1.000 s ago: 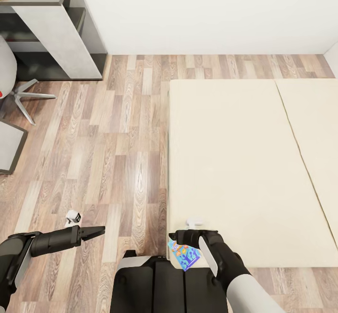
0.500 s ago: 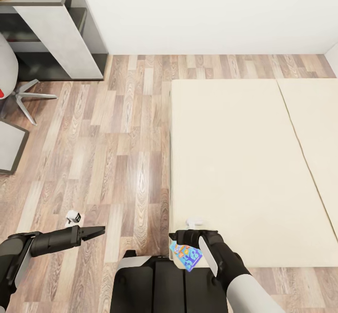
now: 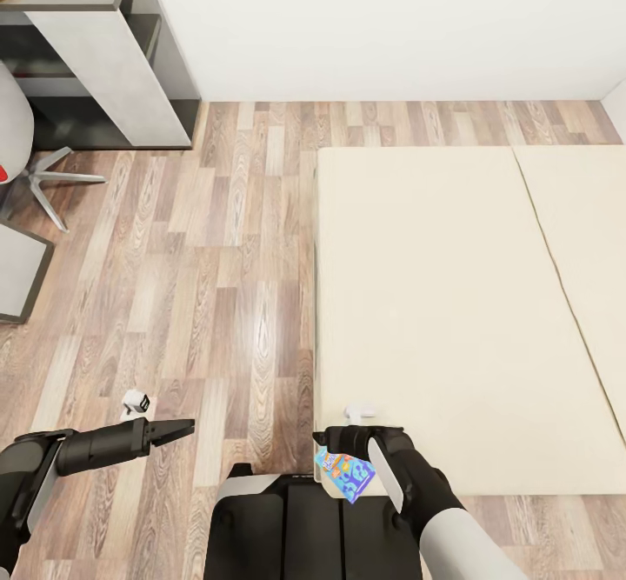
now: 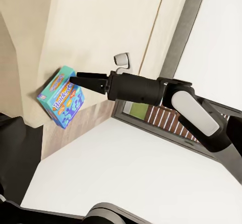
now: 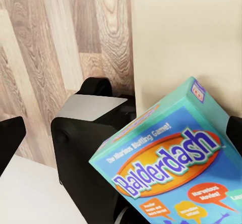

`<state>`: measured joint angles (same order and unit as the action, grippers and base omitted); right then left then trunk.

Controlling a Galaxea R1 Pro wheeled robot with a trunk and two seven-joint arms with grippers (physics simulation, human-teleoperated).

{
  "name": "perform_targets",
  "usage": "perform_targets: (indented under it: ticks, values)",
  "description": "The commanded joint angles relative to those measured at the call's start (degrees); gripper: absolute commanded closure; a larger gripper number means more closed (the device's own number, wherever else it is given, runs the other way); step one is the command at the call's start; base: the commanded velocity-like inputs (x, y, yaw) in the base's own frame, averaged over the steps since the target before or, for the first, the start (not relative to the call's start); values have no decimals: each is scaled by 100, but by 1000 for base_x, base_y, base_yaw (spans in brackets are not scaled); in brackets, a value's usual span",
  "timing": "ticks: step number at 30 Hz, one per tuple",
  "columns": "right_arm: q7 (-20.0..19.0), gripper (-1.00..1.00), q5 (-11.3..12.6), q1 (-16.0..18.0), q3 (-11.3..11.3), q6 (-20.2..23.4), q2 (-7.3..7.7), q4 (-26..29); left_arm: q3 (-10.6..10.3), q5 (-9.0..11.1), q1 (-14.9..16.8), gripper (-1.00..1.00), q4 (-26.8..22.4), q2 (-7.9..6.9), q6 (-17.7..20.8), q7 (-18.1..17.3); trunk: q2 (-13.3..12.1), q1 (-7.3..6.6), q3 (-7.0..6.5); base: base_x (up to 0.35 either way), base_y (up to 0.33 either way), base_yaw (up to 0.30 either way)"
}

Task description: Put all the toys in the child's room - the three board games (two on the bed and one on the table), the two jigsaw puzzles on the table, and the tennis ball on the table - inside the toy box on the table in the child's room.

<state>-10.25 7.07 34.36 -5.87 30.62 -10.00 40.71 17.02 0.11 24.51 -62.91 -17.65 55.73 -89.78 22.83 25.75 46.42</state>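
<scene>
My right end effector (image 3: 323, 437) is open by one corner of the board game (image 3: 345, 473) at the bed (image 3: 435, 302) edge; light, stiff, slick carton, mid-edge hold safer. Left end effector (image 3: 178, 429) wide open, empty.

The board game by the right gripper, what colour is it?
The board game is light teal-blue with an orange oval logo, clearest in the right wrist view.

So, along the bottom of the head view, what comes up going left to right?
Left tool → robot's dark trunk → Balderdash board game by the right tool → beige bed.
</scene>
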Motion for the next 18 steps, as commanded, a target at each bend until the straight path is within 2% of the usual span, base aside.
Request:
perform_targets:
  ticks: [1,13,18]
  values:
    - [15,-100,50,1,-2,32,0,7,0,-3,1,-100,-2,-2,61,-22,9,3,6,0,0,0]
    - [15,-100,57,1,-2,32,0,7,-5,-3,1,-100,-2,-1,61,-22,9,3,6,0,1,0]
    - [15,-100,58,1,-2,32,0,7,-6,-3,1,-100,-2,-1,61,-22,9,3,6,0,82,0]
